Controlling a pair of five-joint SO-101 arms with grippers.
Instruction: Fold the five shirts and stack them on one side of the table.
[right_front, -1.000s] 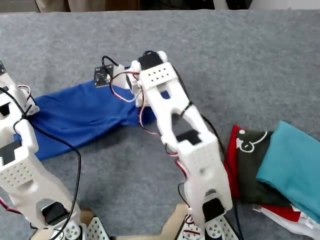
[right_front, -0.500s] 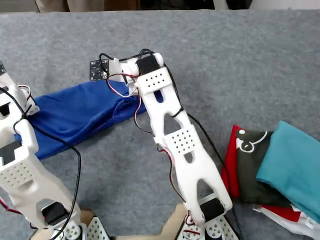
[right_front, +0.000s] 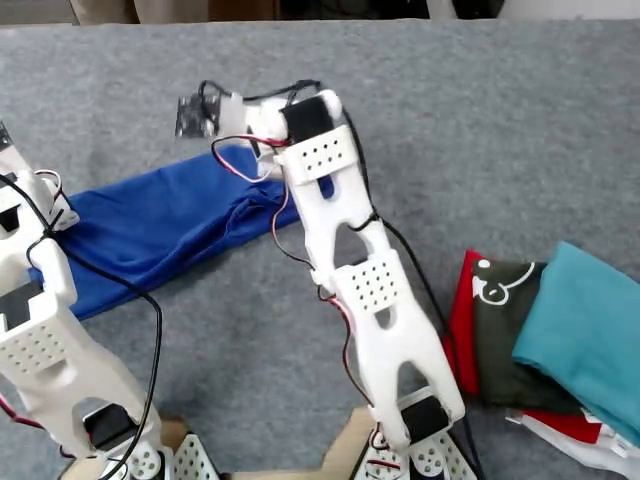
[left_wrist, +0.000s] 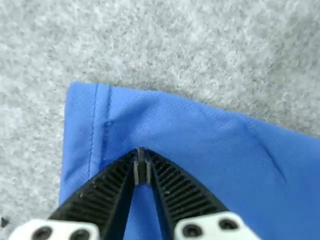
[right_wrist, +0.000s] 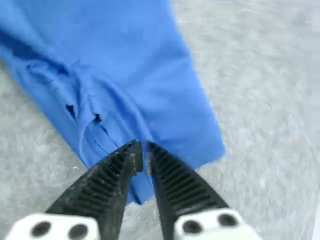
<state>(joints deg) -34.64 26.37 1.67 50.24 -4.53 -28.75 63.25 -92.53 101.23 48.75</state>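
- Stretching farther across the table (right_front: 500, 120) than a second ago, the right arm (right_front: 340, 230) now carries its wrist past the far edge of the blue shirt (right_front: 150, 230).
- The right gripper (right_wrist: 142, 147) hangs over the shirt's hem with its jaws drawn nearly together; I cannot tell whether any cloth sits between them.
- The left gripper (left_wrist: 141, 156) pinches the blue shirt close to a corner, and the left arm (right_front: 40, 330) has not moved.
- The blue shirt lies as a long band on the table's left half, and its end under the right arm is more bunched than before.
- A teal shirt (right_front: 585, 340), dark shirt (right_front: 500, 330) and red shirt (right_front: 462, 320) stay piled at the right edge.
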